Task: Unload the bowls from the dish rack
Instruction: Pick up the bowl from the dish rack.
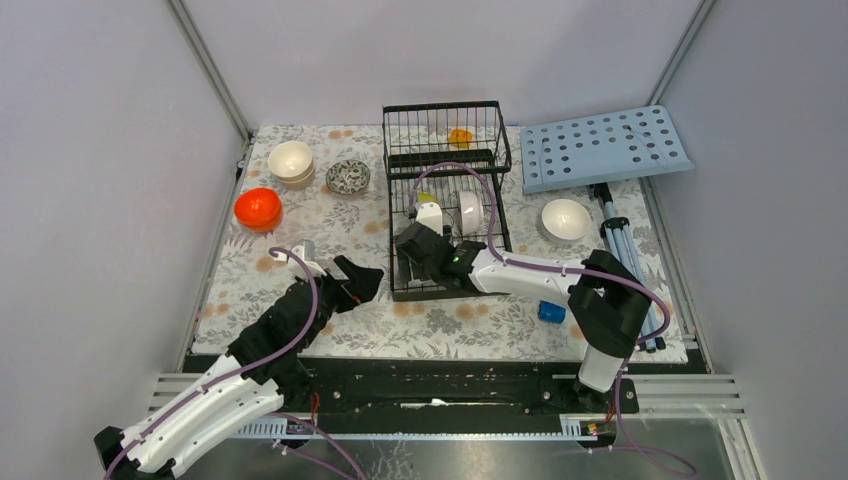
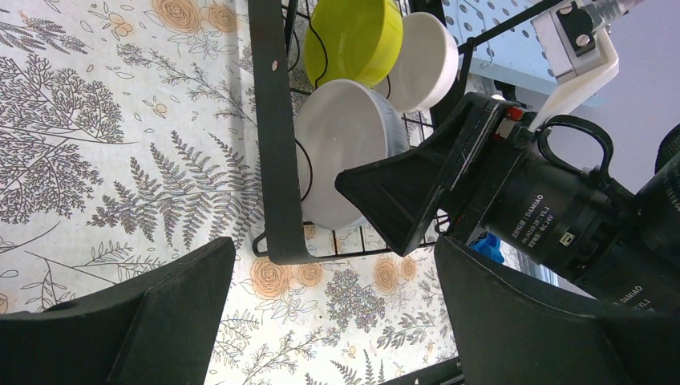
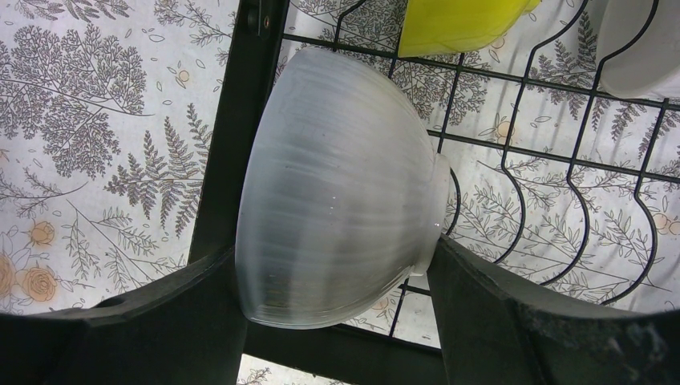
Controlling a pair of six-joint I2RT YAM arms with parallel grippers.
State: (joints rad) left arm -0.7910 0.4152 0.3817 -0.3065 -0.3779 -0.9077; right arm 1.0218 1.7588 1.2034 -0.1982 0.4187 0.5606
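The black wire dish rack (image 1: 497,150) stands at the middle back of the mat. My right gripper (image 3: 335,250) reaches into its flat base and is shut on a white ribbed bowl (image 3: 337,192) that stands on edge, one finger on the rim side and one at the foot. Behind it in the rack are a yellow-green bowl (image 3: 457,24) and another white bowl (image 3: 641,48). An orange bowl (image 1: 460,137) lies in the raised basket. My left gripper (image 2: 337,321) hovers open over the mat just left of the rack's front corner (image 2: 273,200), with nothing between its fingers.
On the mat left of the rack are stacked cream bowls (image 1: 291,162), a dark-patterned bowl (image 1: 348,176) and an orange bowl (image 1: 258,208). A white bowl (image 1: 566,219) sits right of the rack. A light-blue perforated board (image 1: 605,148) and a small blue object (image 1: 551,311) are on the right.
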